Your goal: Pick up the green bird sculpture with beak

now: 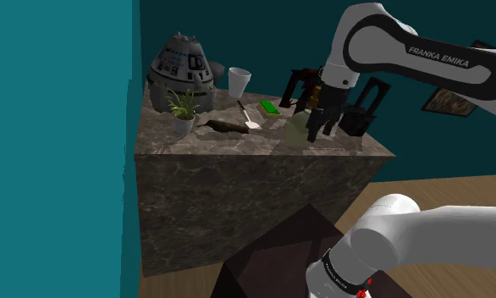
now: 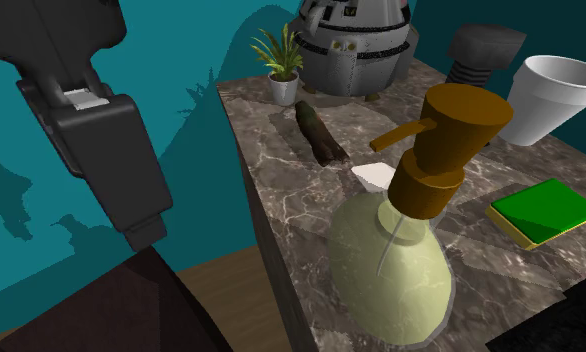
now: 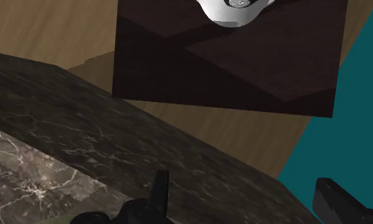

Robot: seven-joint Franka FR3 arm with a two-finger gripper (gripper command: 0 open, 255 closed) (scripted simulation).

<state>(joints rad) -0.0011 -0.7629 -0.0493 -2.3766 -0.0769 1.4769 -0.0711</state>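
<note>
The bird sculpture (image 1: 223,126) is a dark, olive-brown, elongated piece lying flat on the stone-topped block (image 1: 238,195), between the potted plant and the white spoon. In the second exterior view the sculpture (image 2: 319,132) lies well behind the pump bottle. My black gripper (image 1: 320,125) hangs at the block's front right part, right beside the pale green pump bottle (image 1: 299,125), far from the sculpture. The wrist view has the gripper (image 3: 240,181) with its fingers (image 3: 158,189) standing wide apart and nothing between them, over the block's edge. In the second exterior view the gripper (image 2: 141,225) is off the block's near side.
The pump bottle (image 2: 391,270) with its brown head stands close to the gripper. On the block are a green pad (image 1: 269,108), a white cup (image 1: 239,80), a white spoon (image 1: 249,117), a potted plant (image 1: 184,110), a grey capsule model (image 1: 181,72) and black frames (image 1: 365,106). A teal wall (image 1: 60,144) lies left.
</note>
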